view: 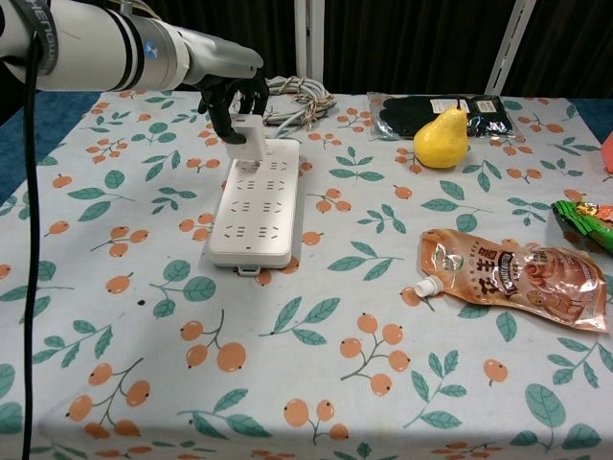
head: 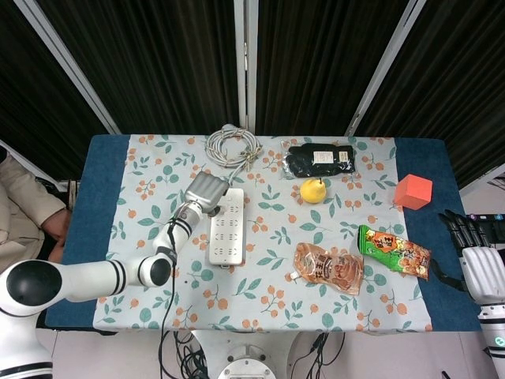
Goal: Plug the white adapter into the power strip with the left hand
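Note:
My left hand (view: 230, 99) (head: 203, 192) grips the white adapter (view: 252, 142) from above, over the far end of the white power strip (view: 257, 202) (head: 226, 227). The adapter's lower end touches the strip's far left sockets; I cannot tell whether its prongs are seated. The strip lies lengthwise on the floral cloth, left of centre. My right hand (head: 478, 264) rests at the table's right edge in the head view, holding nothing, its dark fingers pointing away; the chest view does not show it.
A coiled grey cable (view: 290, 99) lies behind the strip. A yellow pear (view: 441, 138) and a black packet (view: 439, 113) sit at the back right. A brown pouch (view: 517, 276), a green snack bag (head: 393, 250) and an orange cube (head: 413, 191) lie to the right.

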